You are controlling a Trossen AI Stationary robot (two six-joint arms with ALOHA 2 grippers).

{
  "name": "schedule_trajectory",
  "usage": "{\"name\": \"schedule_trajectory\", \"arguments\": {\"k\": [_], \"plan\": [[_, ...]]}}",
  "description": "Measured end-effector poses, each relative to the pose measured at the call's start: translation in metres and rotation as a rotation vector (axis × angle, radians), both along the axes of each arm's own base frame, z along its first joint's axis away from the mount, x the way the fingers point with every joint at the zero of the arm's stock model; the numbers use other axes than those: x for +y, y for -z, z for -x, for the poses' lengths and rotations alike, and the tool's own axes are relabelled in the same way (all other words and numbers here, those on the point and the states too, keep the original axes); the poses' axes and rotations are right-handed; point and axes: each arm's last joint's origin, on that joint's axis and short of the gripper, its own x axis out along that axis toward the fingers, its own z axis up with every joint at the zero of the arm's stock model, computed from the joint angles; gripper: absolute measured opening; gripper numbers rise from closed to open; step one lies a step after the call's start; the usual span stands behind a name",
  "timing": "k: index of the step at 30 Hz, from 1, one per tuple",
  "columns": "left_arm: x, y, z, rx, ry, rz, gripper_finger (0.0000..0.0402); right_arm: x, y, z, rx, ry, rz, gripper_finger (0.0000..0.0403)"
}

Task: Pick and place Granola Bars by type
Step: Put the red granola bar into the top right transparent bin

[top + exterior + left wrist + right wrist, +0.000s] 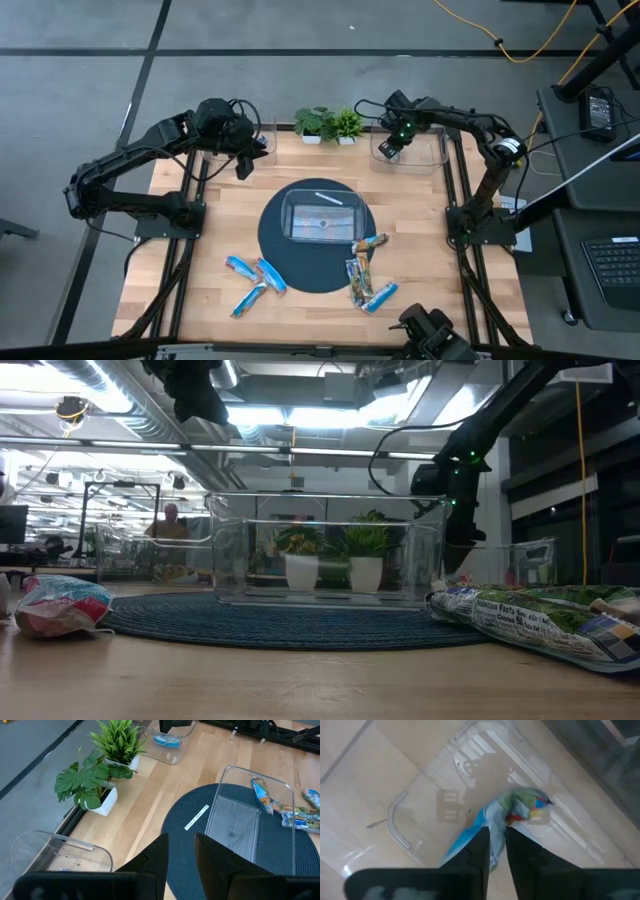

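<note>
Right pincer (497, 851) pinching blue granola bar (492, 827), above clear bin (470, 750)

A light wooden table (410, 230) carries a round dark woven mat (270, 260) at its middle, with a clear plastic bin (322, 218) standing on it. Two small potted plants (330, 125) in white pots sit at the far edge, between two further clear bins, one at the far left (262, 135) and one at the far right (420, 150). Yellow cables (520, 45) trail across the grey floor. A keyboard (610, 262) lies on a side desk.
</note>
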Motion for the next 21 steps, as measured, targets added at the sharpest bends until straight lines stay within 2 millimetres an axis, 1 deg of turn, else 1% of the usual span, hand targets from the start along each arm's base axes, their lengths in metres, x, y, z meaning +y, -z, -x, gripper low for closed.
{"name": "schedule_trajectory", "arguments": {"k": [6, 10, 12, 17, 21], "plan": [[0.000, 0.000, 0.000, 0.000, 0.000, 0.000, 0.0086, 0.001, -0.001, 0.000, 0.001, 0.000, -0.003, 0.0076], [0.000, 0.000, 0.000, 0.001, 0.002, -0.003, 0.0086, 0.003, -0.010, 0.002, -0.014, -0.002, 0.018, 0.0077], [0.000, 0.000, 0.000, 0.001, 0.002, -0.003, 0.0086, 0.005, -0.017, 0.003, -0.029, -0.002, 0.036, 0.0077], [0.000, 0.000, 0.000, 0.003, 0.006, -0.007, 0.0086, 0.012, -0.045, 0.009, -0.085, -0.003, 0.109, 0.0077], [0.000, 0.000, 0.000, 0.003, 0.009, -0.006, 0.0086, 0.025, -0.072, 0.014, -0.149, -0.039, 0.169, 0.0077]]}}
